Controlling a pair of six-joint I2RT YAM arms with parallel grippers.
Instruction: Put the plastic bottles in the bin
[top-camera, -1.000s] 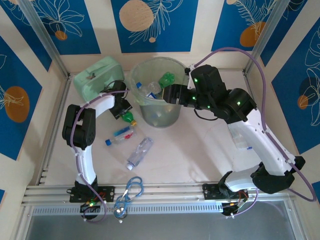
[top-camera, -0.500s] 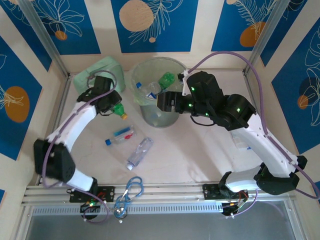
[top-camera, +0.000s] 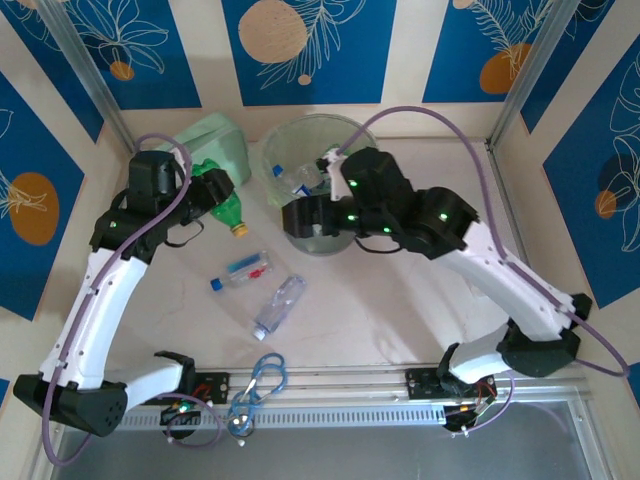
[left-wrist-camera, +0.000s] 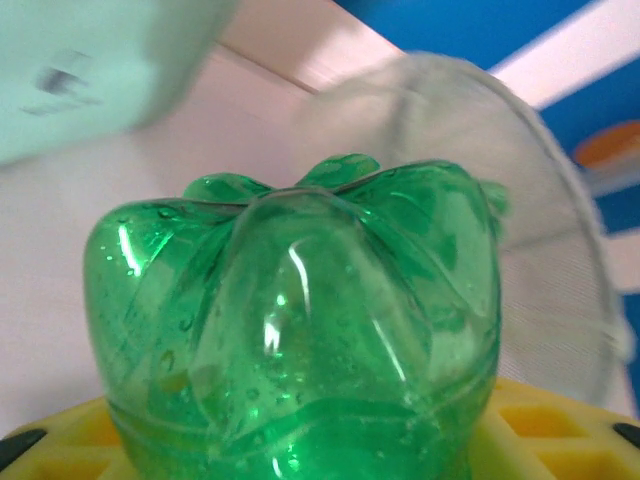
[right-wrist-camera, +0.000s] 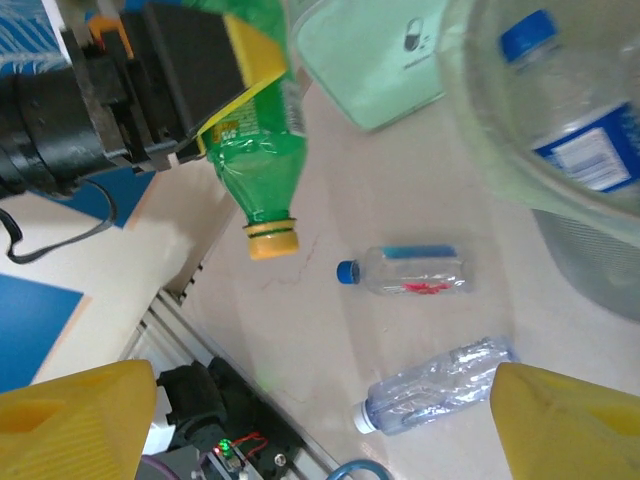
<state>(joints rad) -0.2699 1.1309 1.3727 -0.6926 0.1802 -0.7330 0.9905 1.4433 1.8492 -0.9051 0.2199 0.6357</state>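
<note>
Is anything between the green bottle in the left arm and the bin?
Nothing lies in the gap between the green plastic bottle with the yellow cap, held in the left end effector, and the round translucent pale-green plastic bin. The right end effector hangs open at the bin's near-left wall and could crowd the drop.

Five plastic bottles can be counted, three clear bottles (top-camera: 243, 270) (top-camera: 279, 305) (top-camera: 296, 180) and two green bottles (top-camera: 218, 195) (top-camera: 328, 158), together with one bin (top-camera: 325, 243), one mint-green case (top-camera: 222, 140), one blue stethoscope (top-camera: 265, 380) and two robot arms (top-camera: 100, 290) (top-camera: 500, 270); any further bottles inside the bin cannot be told.
</note>
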